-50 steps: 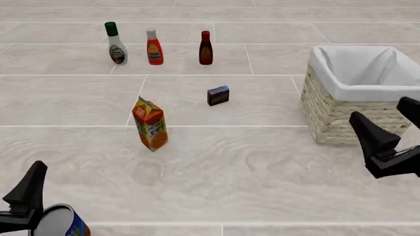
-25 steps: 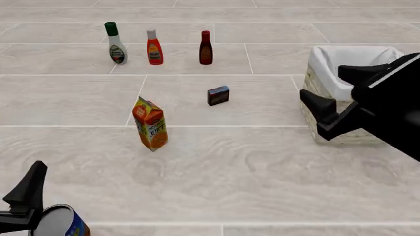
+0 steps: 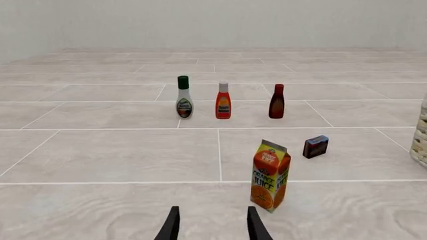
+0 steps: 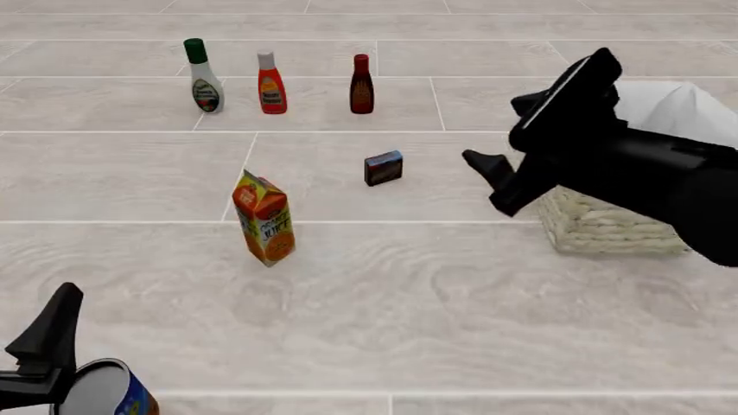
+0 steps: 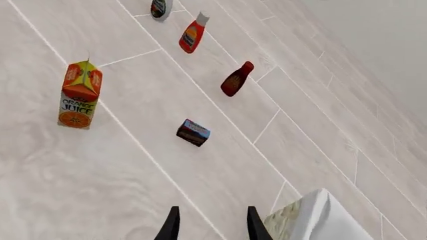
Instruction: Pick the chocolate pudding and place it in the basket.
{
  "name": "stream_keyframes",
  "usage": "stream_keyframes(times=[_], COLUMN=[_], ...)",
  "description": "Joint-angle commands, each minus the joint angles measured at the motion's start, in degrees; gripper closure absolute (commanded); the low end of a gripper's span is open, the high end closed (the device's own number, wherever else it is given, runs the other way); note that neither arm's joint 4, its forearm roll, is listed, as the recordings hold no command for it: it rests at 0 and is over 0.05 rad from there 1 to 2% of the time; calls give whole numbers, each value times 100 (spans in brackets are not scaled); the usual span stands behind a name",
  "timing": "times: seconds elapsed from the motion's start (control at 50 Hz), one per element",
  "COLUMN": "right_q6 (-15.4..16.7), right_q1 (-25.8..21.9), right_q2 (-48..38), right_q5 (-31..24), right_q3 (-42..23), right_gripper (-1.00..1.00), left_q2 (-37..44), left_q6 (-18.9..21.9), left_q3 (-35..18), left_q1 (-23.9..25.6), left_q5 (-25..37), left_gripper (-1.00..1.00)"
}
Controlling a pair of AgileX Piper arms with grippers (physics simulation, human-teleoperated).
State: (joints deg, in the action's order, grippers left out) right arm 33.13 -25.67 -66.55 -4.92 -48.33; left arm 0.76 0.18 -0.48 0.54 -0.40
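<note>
Left end effector [image 4: 47,333] low near can [image 4: 104,391], fingers spread, empty. Juice carton [image 4: 264,217] upright on surface [image 4: 403,303]. Pudding [image 4: 383,168] on surface between carton and basket [image 4: 606,220], untouched. Right end effector [image 4: 507,143] raised beside basket, right of pudding, fingers apart, empty.

Open floor around the pudding

We see bare tiles between our right gripper [image 4: 503,143] and the chocolate pudding [image 4: 384,169]; juice carton [image 4: 264,217] stands aside.
</note>
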Motion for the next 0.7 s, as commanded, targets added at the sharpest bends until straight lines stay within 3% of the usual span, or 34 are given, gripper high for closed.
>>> stream_keyframes(times=[0.02, 0.18, 0.7], right_q6=[455, 999, 1754], right_q1=[-183, -391, -520], right_q2=[-619, -1147, -2477], right_q5=[-143, -321, -743], right_q3=[-442, -872, -2128], right_gripper=[-100, -100, -100], left_q2=[-12, -12, -25], left_q6=[2, 2, 0], left_q3=[12, 14, 23], left_q1=[0, -1, -1], left_q5=[-5, -8, 0], left_gripper=[-100, -100, -100])
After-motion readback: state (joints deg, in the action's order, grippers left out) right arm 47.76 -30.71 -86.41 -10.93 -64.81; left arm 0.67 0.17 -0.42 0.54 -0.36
